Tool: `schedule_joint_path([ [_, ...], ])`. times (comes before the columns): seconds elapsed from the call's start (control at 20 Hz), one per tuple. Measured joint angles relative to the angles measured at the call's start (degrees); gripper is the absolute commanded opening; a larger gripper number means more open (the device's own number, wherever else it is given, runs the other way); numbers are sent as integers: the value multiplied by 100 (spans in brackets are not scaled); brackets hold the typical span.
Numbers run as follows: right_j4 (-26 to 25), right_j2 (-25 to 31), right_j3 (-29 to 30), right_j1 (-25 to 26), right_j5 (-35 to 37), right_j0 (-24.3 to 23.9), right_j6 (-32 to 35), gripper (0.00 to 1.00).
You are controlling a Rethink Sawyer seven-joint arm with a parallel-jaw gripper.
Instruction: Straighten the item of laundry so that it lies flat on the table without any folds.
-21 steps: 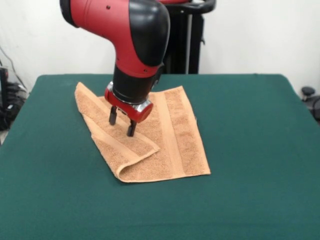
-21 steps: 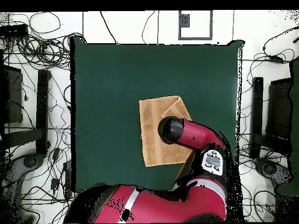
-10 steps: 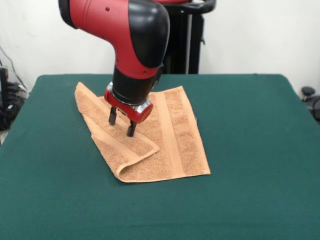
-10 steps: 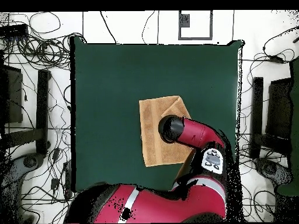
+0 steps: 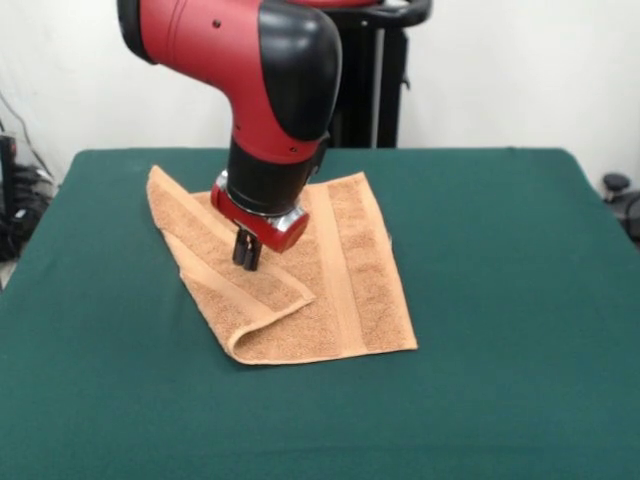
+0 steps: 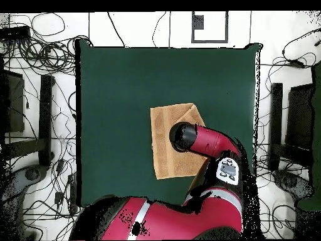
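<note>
The item of laundry (image 5: pixel 355 275), an orange-tan towel, lies on the green table (image 5: pixel 500 300) left of the middle. Its left part is folded over in a diagonal flap with a rounded crease at the near corner. My gripper (image 5: pixel 245 262) points down onto that flap, its fingers pressed together on the cloth. From overhead the towel (image 6: pixel 164 150) shows as a rectangle on the table (image 6: pixel 125 94), with the folded corner at its upper right. The red arm (image 6: pixel 204 141) covers the towel's right side and hides the gripper there.
A black stand (image 5: pixel 375 80) rises behind the table's far edge. Cables and equipment (image 6: pixel 37 94) surround the table on the floor. Broad green surface lies to the right of the towel and in front of it.
The fingers stood apart over the flap before; now they have closed together on the cloth. The towel's edges have shifted slightly.
</note>
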Motion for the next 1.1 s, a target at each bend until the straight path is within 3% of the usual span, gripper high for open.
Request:
schedule_joint_path([
  [0.75, -1, 9, 4, -8, 0, -12, 0, 0],
  [1.1, -104, 156, 13, -75, -1, -261, 0, 0],
])
